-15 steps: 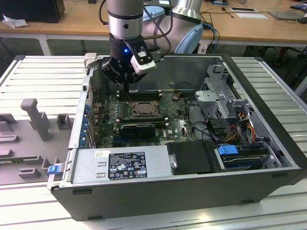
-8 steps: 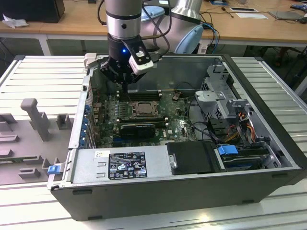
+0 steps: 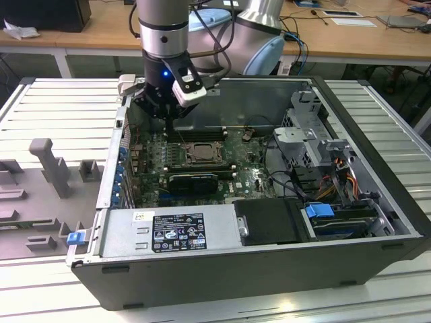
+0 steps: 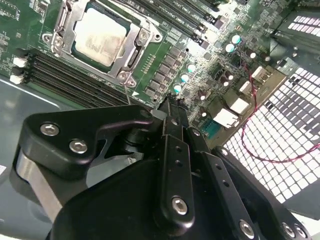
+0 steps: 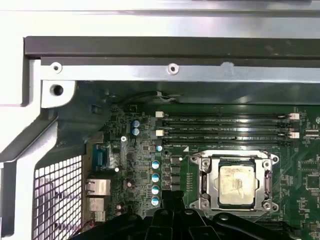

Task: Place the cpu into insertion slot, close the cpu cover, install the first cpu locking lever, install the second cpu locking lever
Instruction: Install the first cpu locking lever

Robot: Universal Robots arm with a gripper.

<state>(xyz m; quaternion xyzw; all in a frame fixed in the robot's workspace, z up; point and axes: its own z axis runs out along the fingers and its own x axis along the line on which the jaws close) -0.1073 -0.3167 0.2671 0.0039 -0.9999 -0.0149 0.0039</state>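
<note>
Cpu sits under lowered cpu cover. Gripper closed up, empty, hovering just beside. Likely best: press slow, straight.

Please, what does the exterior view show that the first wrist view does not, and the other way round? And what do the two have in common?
The exterior view adds the whole open computer case, the labelled power supply, the black drive box, the grey tray at the exterior view's left, and the arm.
The first wrist view adds the blue-topped capacitors, the perforated wall, and the cpu, pale and framed by the cpu cover.
Both share the insertion slot, the memory slots and the gripper over the green board.
</note>
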